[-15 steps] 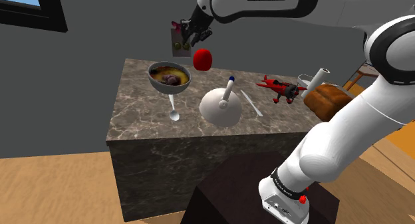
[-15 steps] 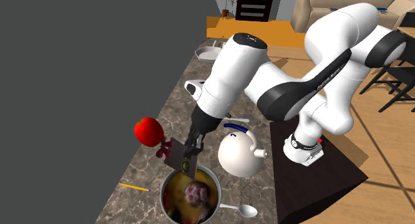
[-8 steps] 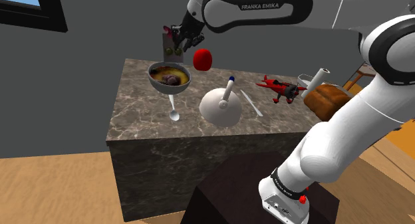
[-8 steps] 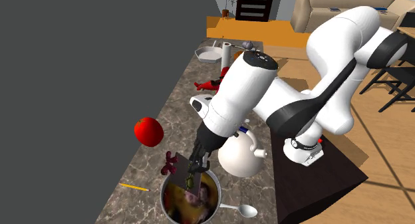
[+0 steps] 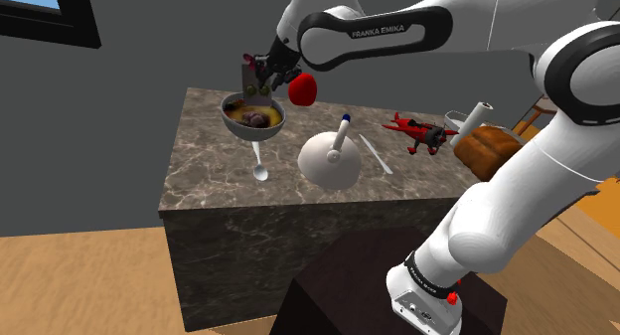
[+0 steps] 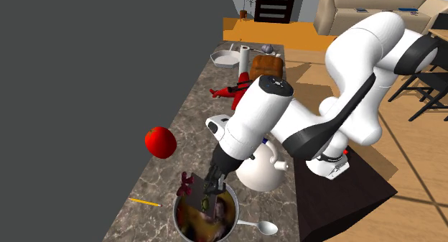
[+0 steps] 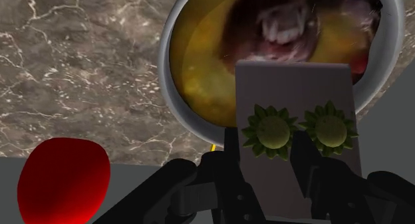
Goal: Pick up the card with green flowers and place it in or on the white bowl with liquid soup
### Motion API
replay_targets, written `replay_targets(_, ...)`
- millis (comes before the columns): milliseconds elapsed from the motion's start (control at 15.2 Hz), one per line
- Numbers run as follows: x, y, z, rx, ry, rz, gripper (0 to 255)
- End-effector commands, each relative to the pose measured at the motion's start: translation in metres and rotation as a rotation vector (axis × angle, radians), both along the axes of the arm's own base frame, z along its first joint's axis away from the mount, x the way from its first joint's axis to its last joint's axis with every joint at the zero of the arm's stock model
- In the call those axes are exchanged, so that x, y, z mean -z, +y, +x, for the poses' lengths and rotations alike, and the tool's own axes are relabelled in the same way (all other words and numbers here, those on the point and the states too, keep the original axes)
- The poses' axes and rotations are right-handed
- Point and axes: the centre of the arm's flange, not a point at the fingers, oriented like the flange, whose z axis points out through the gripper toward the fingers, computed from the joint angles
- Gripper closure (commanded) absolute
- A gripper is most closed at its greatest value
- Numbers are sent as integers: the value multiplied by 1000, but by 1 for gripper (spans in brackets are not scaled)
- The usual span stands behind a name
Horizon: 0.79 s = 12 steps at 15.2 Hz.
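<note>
Above the soup bowl (image 5: 234,127), the claw (image 5: 264,72) pinches the card (image 5: 252,76) between its two black fingers; the wrist view shows the fingers clasping the grey card (image 7: 292,100) at its lower portion, just under the two green flowers. Compared with the position one second earlier, where the card hangs higher and nearer the red apple (image 5: 302,87) at the far edge of the counter (image 5: 209,179), the arm now carries it sideways and downward: in the second exterior view the card (image 6: 194,197) overlaps the bowl (image 6: 179,220) opening, with the claw (image 6: 210,189) directly over the yellow soup. In the wrist view the free end of the card lies over the soup inside the rim (image 7: 166,76), and the apple (image 7: 63,179) sits off to one side, well clear of the bowl. Contact between card and liquid cannot be determined. Judgement: the transport step is nearly complete and the card is aligned for placement; the remaining action is a short descent, then release. Risk: the card is held upright, so it may tip against the rim on release.
</note>
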Motion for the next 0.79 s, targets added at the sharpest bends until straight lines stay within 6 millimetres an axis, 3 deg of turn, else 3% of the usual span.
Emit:
replay_targets(0, 10, 0, -1, 0, 0, 0, 255)
replay_targets(462, 10, 0, -1, 0, 0, 0, 255)
replay_targets(528, 10, 0, -1, 0, 0, 0, 0)
replay_targets(726, 10, 0, -1, 0, 0, 0, 0)
